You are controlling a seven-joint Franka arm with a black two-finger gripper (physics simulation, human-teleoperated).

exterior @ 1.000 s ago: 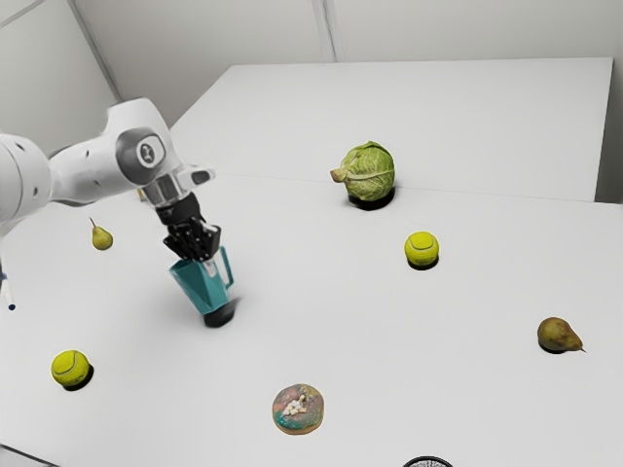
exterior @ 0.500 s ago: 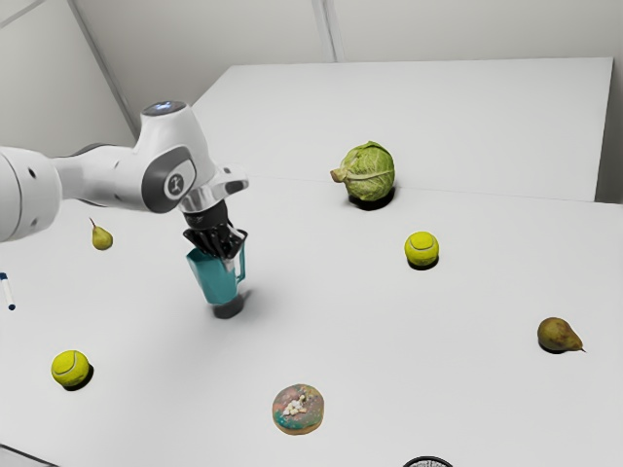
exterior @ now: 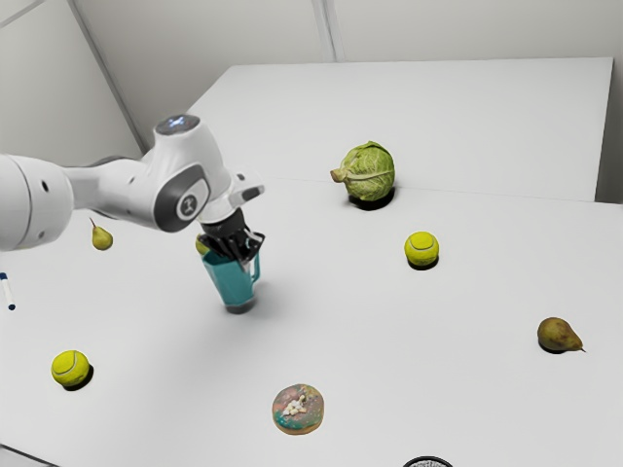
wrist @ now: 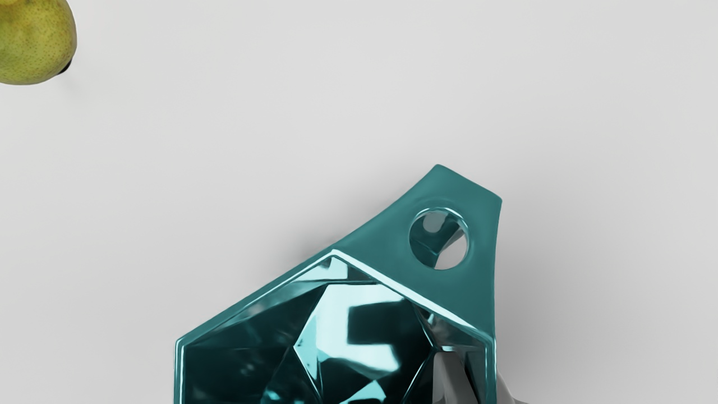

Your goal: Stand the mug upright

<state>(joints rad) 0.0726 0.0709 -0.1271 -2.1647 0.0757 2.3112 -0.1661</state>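
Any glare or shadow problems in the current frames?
Wrist view: bright, pale reflections inside the teal mug, soft gray shading on the table around it. Exterior view: a dark, tight shadow beneath the cabbage, a softer one beside the mug.

open room between mug (exterior: 232, 282), cabbage (exterior: 370, 173) and patterned disc (exterior: 298, 410)

Three pears (exterior: 558, 335), two tennis balls (exterior: 421, 248)
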